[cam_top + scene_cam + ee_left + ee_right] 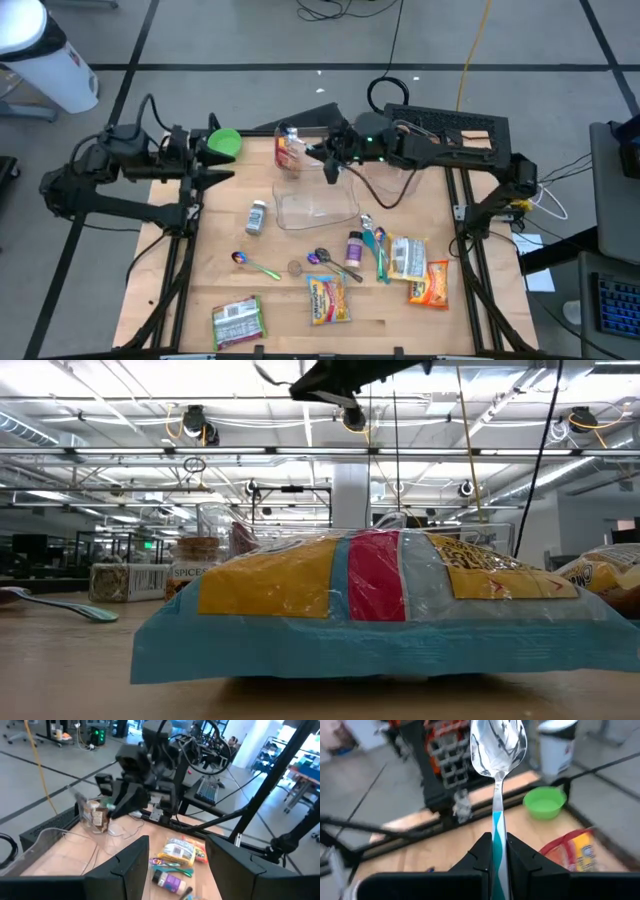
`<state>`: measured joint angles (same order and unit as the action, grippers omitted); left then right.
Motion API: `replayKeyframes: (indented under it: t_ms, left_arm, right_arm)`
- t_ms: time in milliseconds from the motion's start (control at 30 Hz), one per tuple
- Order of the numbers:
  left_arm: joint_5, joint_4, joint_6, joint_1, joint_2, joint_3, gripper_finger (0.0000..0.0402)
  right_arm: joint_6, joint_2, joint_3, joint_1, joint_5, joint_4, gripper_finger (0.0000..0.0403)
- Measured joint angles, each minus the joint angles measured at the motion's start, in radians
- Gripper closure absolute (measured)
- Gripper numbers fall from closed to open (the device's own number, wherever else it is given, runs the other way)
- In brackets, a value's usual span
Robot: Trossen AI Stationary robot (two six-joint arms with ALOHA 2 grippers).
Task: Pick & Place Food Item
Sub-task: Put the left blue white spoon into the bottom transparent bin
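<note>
The right gripper's [496, 852] two dark fingers were pinched tight on the teal-and-white handle of a metal spoon [498, 742], bowl upward, held above the far side of the table near the clear plastic container [318, 205]. The left gripper [177, 865] stood with its fingers partly spread and holding nothing, hovering at the table's far-left edge beside the green bowl [224, 142].

I judged the spoon light, rigid and smooth; the polished bowl would slip, so the grip on the flat patterned handle was the sound place.

Which food item the task meant I could not tell. Nearest the right gripper was a bagged snack [289, 150] just beside the container, seen from the left wrist camera too. I expected it soft, crinkly, light and crushable; I would take it by a gathered edge of the bag. Other packets [328, 299] lay at the near side.
</note>
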<state>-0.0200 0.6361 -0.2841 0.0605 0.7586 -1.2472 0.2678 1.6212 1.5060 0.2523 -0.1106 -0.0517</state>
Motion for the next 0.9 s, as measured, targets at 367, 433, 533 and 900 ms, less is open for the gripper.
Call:
replayKeyframes:
  t_ms: [367,433,533,900]
  left_arm:
    - [0.023,0.026,0.029,0.000,-0.024,0.000,0.0199]
    - [0.023,0.032,0.026,0.000,-0.028,0.000,0.0199]
    - [0.023,0.032,0.024,0.000,-0.027,0.000,0.0199]
    - [0.012,0.026,0.035,0.000,-0.026,0.000,0.0199]
  right_arm:
    - [-0.083,0.234,0.287,-0.014,-0.107,-0.321,0.0386]
    - [-0.121,0.279,0.350,-0.019,-0.112,-0.416,0.0386]
    - [-0.158,0.338,0.448,-0.020,-0.163,-0.539,0.0386]
    - [-0.273,0.426,0.515,-0.027,-0.138,-0.731,0.0386]
